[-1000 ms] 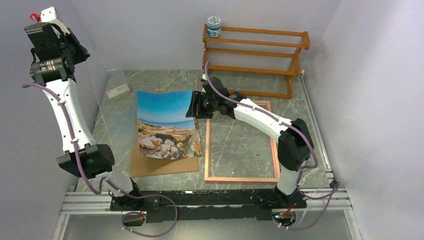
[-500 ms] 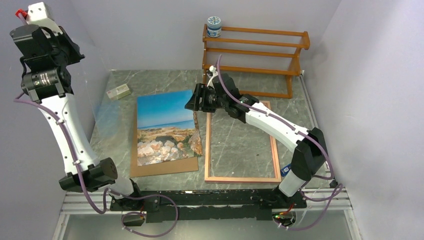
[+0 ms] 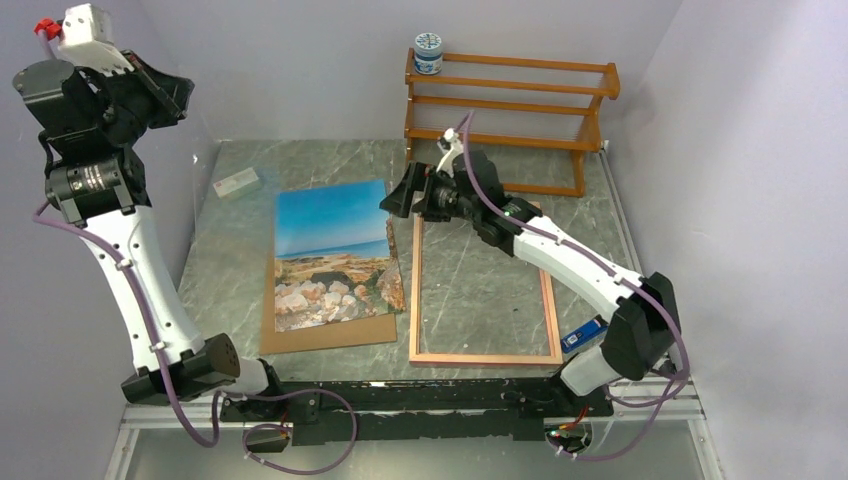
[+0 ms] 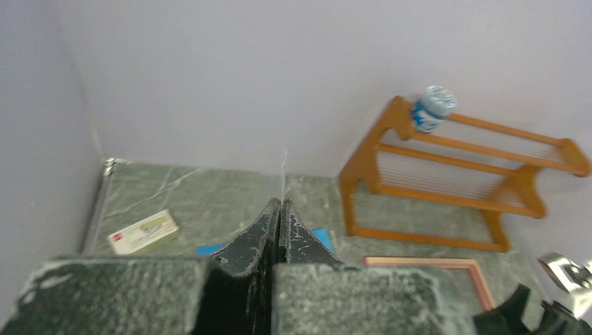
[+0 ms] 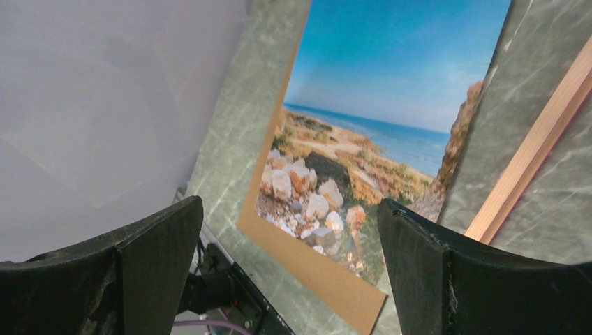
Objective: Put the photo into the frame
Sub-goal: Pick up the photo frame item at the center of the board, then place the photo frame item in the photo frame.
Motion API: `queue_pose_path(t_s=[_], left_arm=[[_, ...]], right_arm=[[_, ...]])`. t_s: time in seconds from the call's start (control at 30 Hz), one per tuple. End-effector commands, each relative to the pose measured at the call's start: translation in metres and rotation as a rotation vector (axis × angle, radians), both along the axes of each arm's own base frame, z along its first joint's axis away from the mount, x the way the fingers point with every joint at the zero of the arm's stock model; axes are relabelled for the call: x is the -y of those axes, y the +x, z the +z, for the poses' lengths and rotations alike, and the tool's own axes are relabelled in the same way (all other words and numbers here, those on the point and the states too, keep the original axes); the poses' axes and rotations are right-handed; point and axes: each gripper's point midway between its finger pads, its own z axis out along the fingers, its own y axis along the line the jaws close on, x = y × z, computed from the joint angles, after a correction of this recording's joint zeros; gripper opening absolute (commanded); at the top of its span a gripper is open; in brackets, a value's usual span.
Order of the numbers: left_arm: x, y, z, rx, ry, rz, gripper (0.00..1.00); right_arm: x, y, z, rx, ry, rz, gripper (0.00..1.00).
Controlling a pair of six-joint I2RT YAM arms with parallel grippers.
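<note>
Centre-left, a thin rectangular seashore photo print (image 3: 335, 255) lies on a brown fibreboard panel (image 3: 330, 338) — probably light, floppy and crease-prone; best pinched at an edge. The right hand (image 3: 398, 191) is released near its upper-right corner; the left hand (image 4: 279, 209) is clenched on a thin clear sheet.

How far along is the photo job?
Nothing is framed yet. The frame lies empty, the photo flat on the brown panel beside it. Only a clear sheet is in hand: the right pincer is open near the photo's corner, the left pincer shut on it, raised. Left: put the photo into the frame.
</note>
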Motion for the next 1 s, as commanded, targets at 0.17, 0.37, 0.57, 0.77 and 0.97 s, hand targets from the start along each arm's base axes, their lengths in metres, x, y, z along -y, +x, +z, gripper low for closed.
queue_pose_path(t_s=[0.17,0.37,0.57,0.77,0.97], left_arm=[[0.073,-0.053,0.07,0.2,-0.14,-0.313,0.03],[0.113,-0.08,0.097,0.255,-0.293,-0.593,0.02],[0.121,-0.093,0.116,0.261,-0.424,-0.652,0.03],[0.128,-0.106,0.132,0.285,-0.481,-0.707,0.03],[0.134,-0.124,0.146,0.322,-0.523,-0.736,0.02]], right_arm=[[0.029,0.015,0.098,0.281,0.227,-0.031,0.99],[0.048,0.017,0.134,0.38,0.33,-0.044,0.99],[0.058,0.008,0.165,0.484,0.388,-0.022,0.99],[0.049,-0.003,0.18,0.51,0.448,0.059,0.99],[0.04,-0.009,0.184,0.521,0.478,0.14,0.99]])
